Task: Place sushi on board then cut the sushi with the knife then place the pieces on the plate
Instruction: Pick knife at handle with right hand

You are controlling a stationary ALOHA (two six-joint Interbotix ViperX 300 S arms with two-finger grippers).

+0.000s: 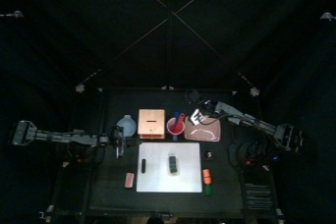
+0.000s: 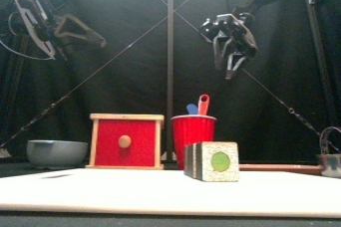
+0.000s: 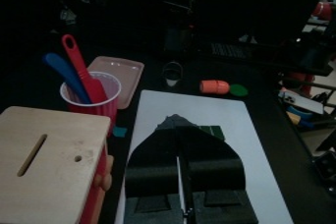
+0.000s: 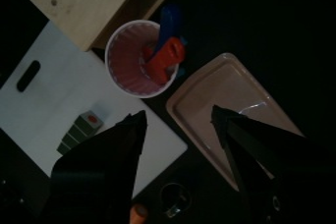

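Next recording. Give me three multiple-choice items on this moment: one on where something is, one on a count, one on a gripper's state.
1. Where is the sushi roll?
A. in the pink tray
B. on the white board
C. in the bowl

2. How many toy knives stand in the red cup?
A. none
B. one
C. two

3. How do the jaws of the right gripper stand?
A. open, holding nothing
B. shut on a knife
C. shut on the sushi roll

Answers:
1 B: the front view shows the roll sitting on the board.
2 C: a blue knife and a red knife stick out of the cup.
3 A: the right wrist view shows the jaws spread wide with nothing between them.
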